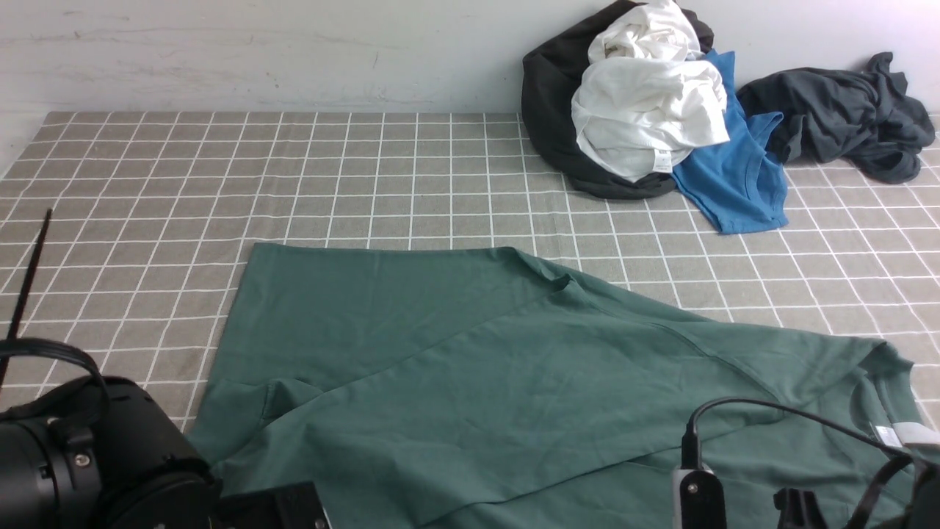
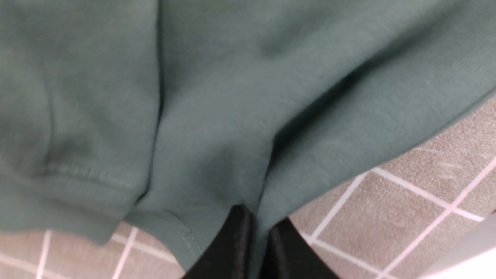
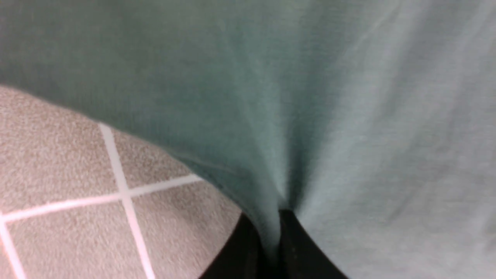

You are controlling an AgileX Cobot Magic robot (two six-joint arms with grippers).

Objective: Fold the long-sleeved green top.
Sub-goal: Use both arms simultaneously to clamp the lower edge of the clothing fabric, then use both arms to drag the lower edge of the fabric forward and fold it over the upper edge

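The green long-sleeved top (image 1: 470, 382) lies spread on the checked cloth in the front view, partly folded, with its neck and white label (image 1: 892, 435) at the right. The chest print is hidden. Both arms are at the near edge and their fingertips are out of the front view. In the left wrist view my left gripper (image 2: 259, 228) is shut on a pinch of the green top (image 2: 232, 116) near a hemmed edge. In the right wrist view my right gripper (image 3: 272, 228) is shut on a pinch of the green top (image 3: 310, 97) at its edge.
A pile of a black garment (image 1: 551, 110), white clothes (image 1: 646, 110) and a bright blue T-shirt (image 1: 734, 176) sits at the back right against the wall. A dark charcoal grey garment (image 1: 844, 117) lies further right. The checked tablecloth (image 1: 294, 176) covers the table.
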